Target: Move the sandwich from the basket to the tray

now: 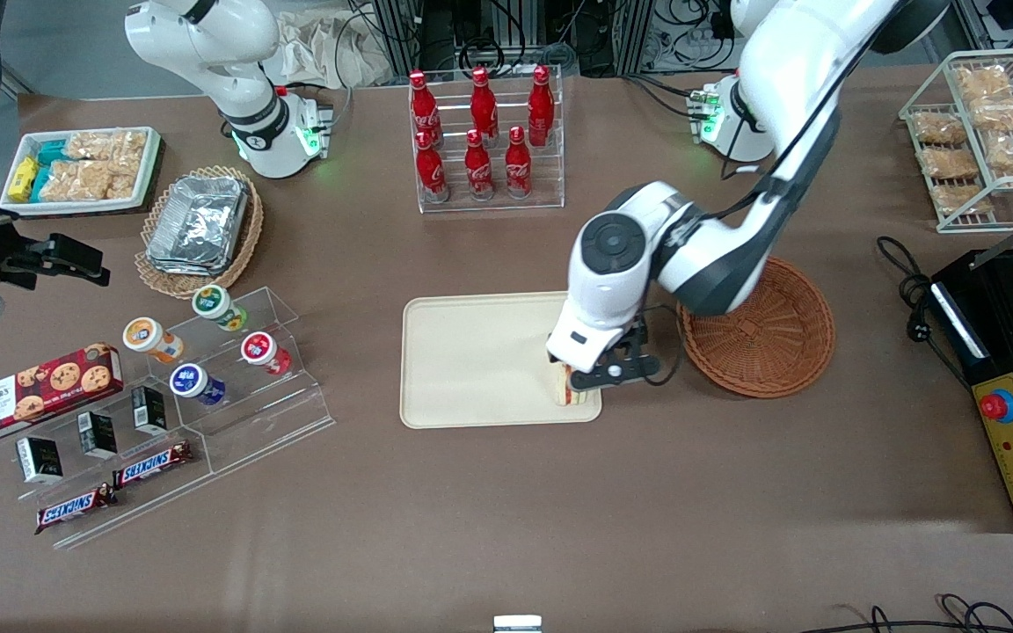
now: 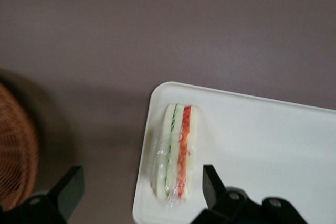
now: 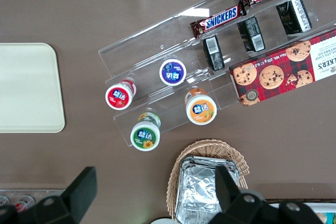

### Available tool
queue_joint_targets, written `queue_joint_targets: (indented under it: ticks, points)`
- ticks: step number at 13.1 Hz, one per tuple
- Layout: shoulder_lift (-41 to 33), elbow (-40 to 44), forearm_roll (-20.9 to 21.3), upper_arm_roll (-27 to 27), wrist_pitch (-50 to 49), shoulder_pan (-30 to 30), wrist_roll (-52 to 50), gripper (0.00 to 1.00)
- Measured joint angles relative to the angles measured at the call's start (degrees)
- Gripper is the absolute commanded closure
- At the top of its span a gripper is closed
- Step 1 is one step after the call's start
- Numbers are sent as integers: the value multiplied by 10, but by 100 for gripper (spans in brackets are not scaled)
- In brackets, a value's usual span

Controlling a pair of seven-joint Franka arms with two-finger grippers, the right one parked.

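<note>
Sandwich (image 2: pixel 176 153) sits on tray (image 2: pixel 262 145) at the corner nearest basket (image 1: pixel 757 330), wrapped in film. Gripper (image 2: pixel 142 184) hovers over it, jaws wide, holding nothing. We'd judge it light, soft, slippery; grip across bread faces, gently.

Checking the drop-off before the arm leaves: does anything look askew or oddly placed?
Only slightly: the sandwich stands on its edge in a corner of the tray, close to the rim nearest the basket, rather than centred. The open gripper hovers above it without touching. Nothing looks spilled or damaged.
</note>
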Motion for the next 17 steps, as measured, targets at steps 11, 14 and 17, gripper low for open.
queue_joint_targets:
  ticks: [11, 14, 17]
  points:
    - [-257, -24, -141, 253, -227, 32, 386, 0]
    - [-285, -42, -143, 297, -249, 47, 504, 0]
    - [-279, -38, -143, 296, -249, 62, 526, 0]
